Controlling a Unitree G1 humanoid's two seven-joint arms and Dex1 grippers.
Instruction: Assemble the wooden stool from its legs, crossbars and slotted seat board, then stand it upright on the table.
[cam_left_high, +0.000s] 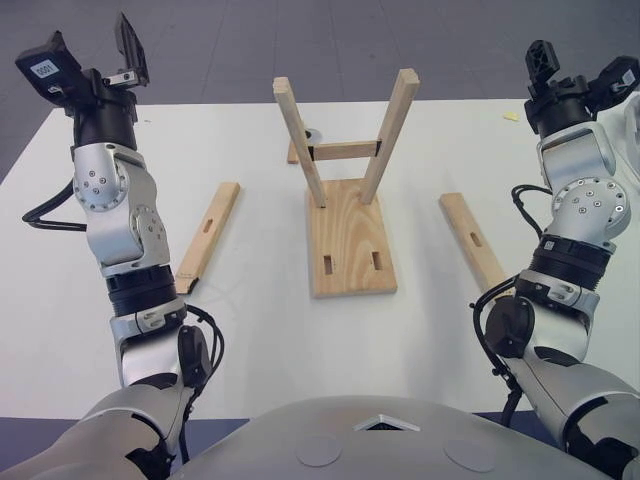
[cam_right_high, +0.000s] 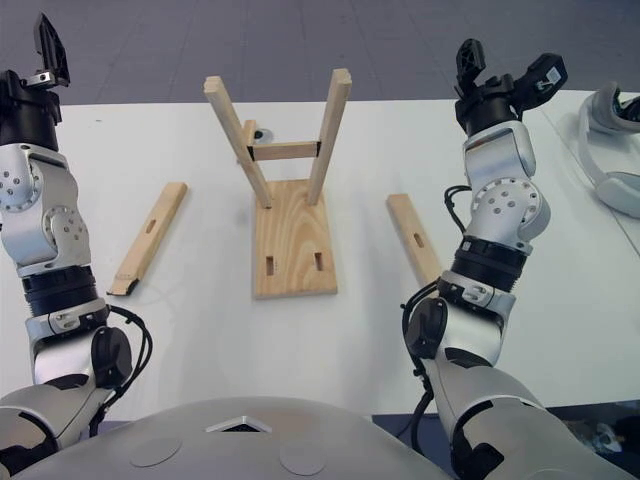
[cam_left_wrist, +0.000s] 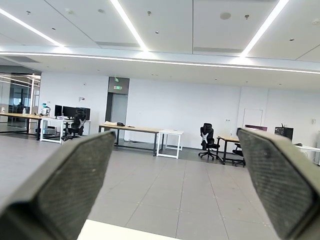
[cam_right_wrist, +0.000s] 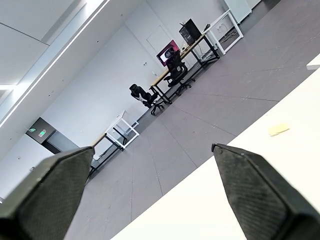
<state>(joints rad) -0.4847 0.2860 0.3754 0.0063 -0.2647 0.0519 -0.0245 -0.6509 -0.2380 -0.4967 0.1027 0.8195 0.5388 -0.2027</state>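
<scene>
The slotted seat board (cam_left_high: 350, 245) lies flat mid-table. Two legs (cam_left_high: 299, 140) stand in its far slots, leaning apart and joined by a crossbar (cam_left_high: 345, 151). Its two near slots (cam_left_high: 328, 263) are empty. One loose slotted leg (cam_left_high: 208, 232) lies flat to the left of the board, another (cam_left_high: 473, 240) to the right. My left gripper (cam_left_wrist: 175, 192) is raised high over the table's far left, open and holding nothing. Raised at the far right, my right gripper (cam_right_wrist: 150, 195) is also open and holds nothing. Both point out into the room.
A short wooden piece (cam_right_high: 247, 131) and a small grey disc (cam_left_high: 316, 135) lie behind the standing legs. A white headset (cam_right_high: 610, 150) rests at the table's right edge. A small yellow scrap (cam_left_high: 511, 116) lies far right.
</scene>
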